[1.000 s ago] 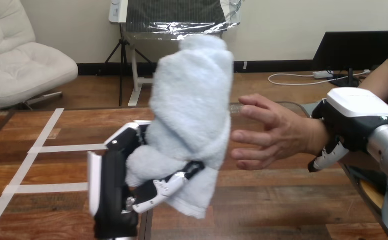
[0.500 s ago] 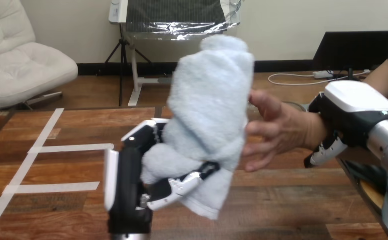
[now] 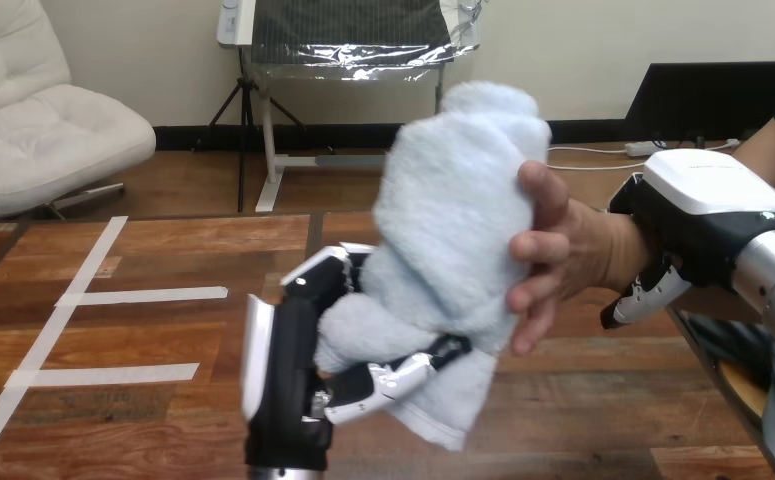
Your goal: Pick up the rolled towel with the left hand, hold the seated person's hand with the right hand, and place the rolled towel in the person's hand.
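The rolled towel, pale blue and fluffy, stands upright above the table's middle. My left hand grips its lower part, fingers and thumb curled round it. The person's hand comes in from the right with its palm against the towel's right side; the thumb is hidden behind the towel and the fingers curl at its edge. My right hand sits at the person's wrist, its fingers wrapped round it from above and below.
The wooden table carries strips of white tape on its left half. A dark rounded object lies at the table's right edge under my right forearm.
My left hand has carried the towel to the right, from apart from the person's hand into their palm. The person's fingers have begun closing on it. My right hand stays at the wrist.
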